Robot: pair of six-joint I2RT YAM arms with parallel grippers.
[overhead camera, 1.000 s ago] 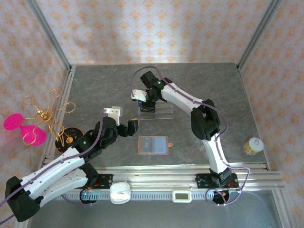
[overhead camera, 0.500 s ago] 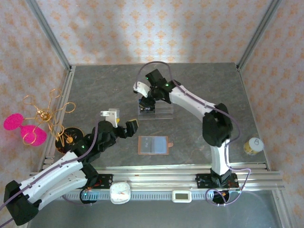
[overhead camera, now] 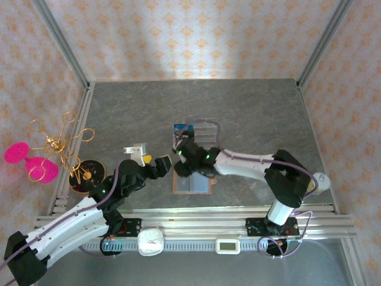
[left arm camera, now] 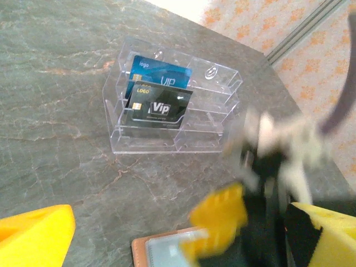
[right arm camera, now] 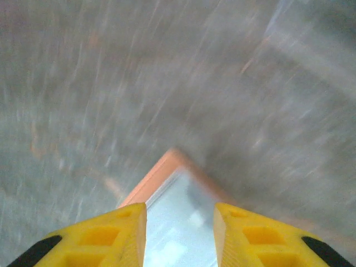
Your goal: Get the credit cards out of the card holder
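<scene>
Hovering right fingers, part-way apart, empty, above card holder, corner lying dead ahead between them; holding left fingers wide apart, just beside.

The top external camera is looking down from above and behind the bases over the whole table. The left wrist camera is facing past the left gripper toward the clear rack well ahead. The right wrist camera is pointing, close in, past the right gripper at the card holder just beyond, which all three views are sharing.
</scene>
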